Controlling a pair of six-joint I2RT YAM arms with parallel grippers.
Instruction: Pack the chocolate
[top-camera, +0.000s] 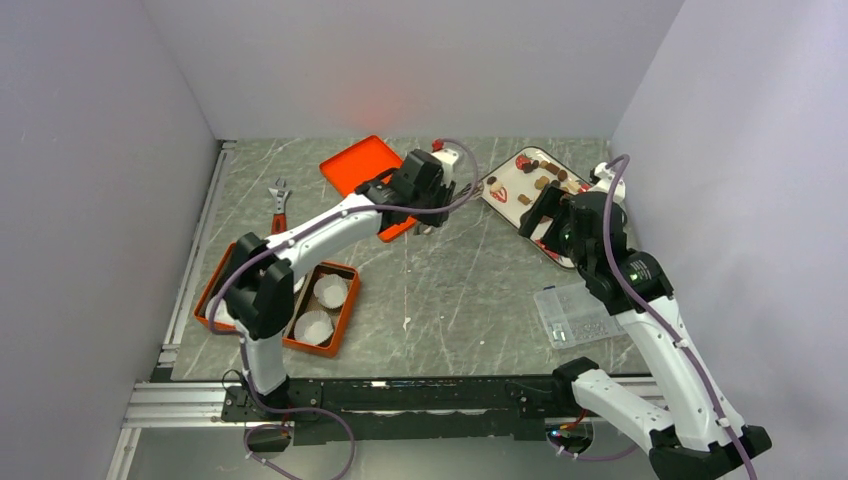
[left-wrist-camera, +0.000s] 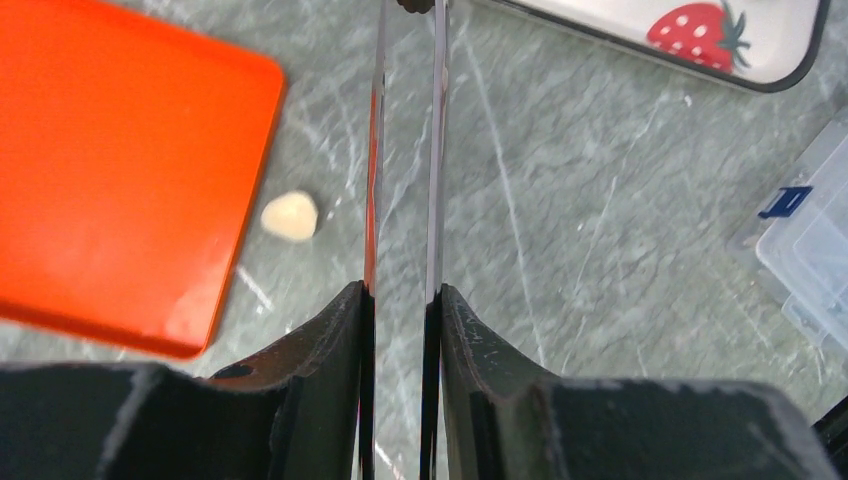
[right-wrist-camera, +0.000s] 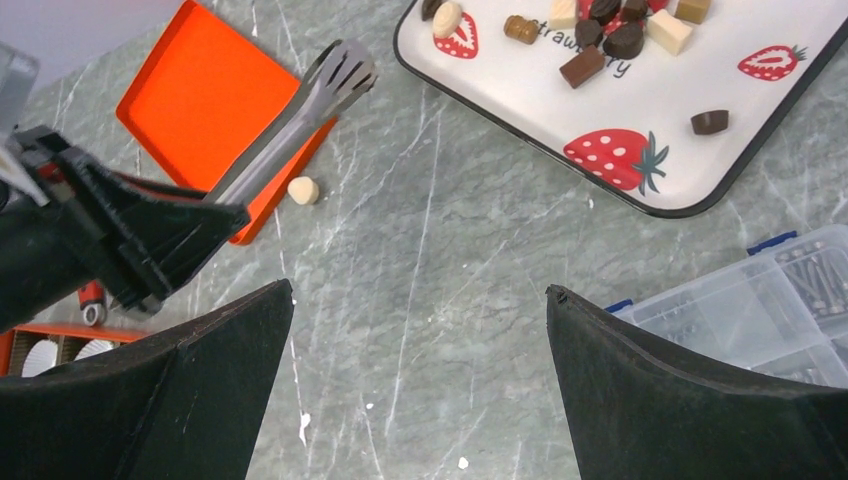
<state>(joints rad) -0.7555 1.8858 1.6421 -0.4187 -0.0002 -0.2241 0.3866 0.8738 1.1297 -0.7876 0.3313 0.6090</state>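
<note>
Several brown, dark and tan chocolate pieces (right-wrist-camera: 600, 40) lie on the white strawberry-print tray (right-wrist-camera: 690, 160) at the back right; they also show in the top view (top-camera: 545, 180). One tan piece (right-wrist-camera: 303, 190) lies on the table beside the orange lid and shows in the left wrist view too (left-wrist-camera: 290, 215). My left gripper (left-wrist-camera: 400, 295) is shut on metal tongs (left-wrist-camera: 437, 150), whose tips (right-wrist-camera: 340, 70) hang over the table between the lid and the tray. A dark speck at the tips cannot be made out. My right gripper (right-wrist-camera: 420, 290) is open and empty above the table, near the tray's front edge.
An orange lid (top-camera: 365, 165) lies at the back centre. An orange box (top-camera: 345, 310) holding white paper cups (top-camera: 330, 292) stands at the front left. A clear plastic parts box (top-camera: 580, 315) is at the front right, and a red-handled wrench (top-camera: 279, 205) at the left.
</note>
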